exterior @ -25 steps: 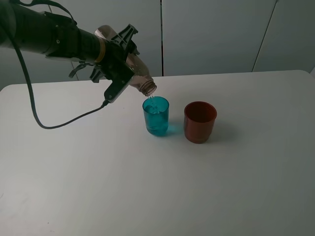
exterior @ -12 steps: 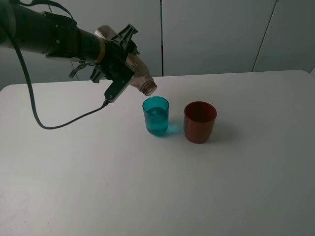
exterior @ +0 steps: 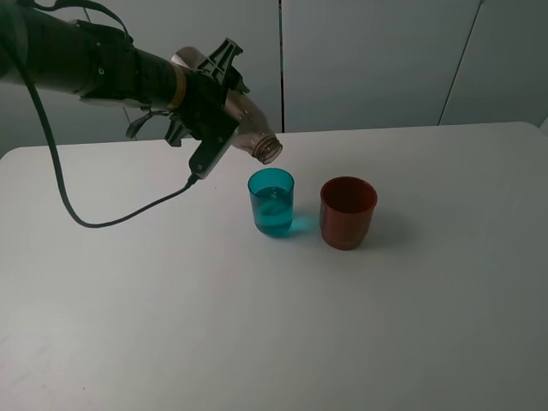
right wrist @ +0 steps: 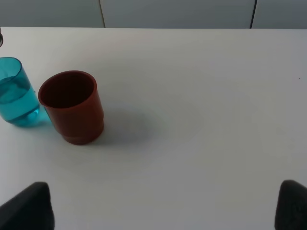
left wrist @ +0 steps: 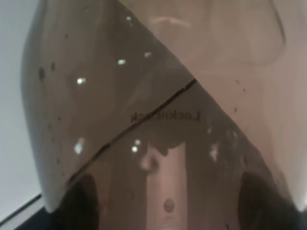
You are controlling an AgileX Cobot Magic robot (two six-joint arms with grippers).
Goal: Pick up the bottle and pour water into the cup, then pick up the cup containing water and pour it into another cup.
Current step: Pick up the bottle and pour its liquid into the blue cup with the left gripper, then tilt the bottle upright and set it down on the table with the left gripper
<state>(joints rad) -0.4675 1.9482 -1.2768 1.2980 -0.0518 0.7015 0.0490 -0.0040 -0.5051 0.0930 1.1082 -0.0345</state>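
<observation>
My left gripper (exterior: pixel 208 110) is shut on the smoky grey-brown bottle (exterior: pixel 248 130) and holds it tilted in the air, its open neck just up and left of the teal cup (exterior: pixel 271 201). No water is falling from the neck. The teal cup stands upright on the table, partly full of water. The red-brown cup (exterior: pixel 348 212) stands upright close to its right, apart from it. In the left wrist view the bottle (left wrist: pixel 153 110) fills the picture between dark fingers (left wrist: pixel 81 203). In the right wrist view my right gripper (right wrist: pixel 160 211) is open and empty, with the red-brown cup (right wrist: pixel 72 106) and teal cup (right wrist: pixel 15 93) ahead of it.
The white table (exterior: pixel 385 325) carries only the two cups. A black cable (exterior: pixel 111 221) hangs from the left arm and loops over the table's left part. Grey wall panels stand behind the table's far edge.
The bottle has tipped back up and its neck has risen away from the teal cup. The stream of water has stopped. Both cups have stayed in place.
</observation>
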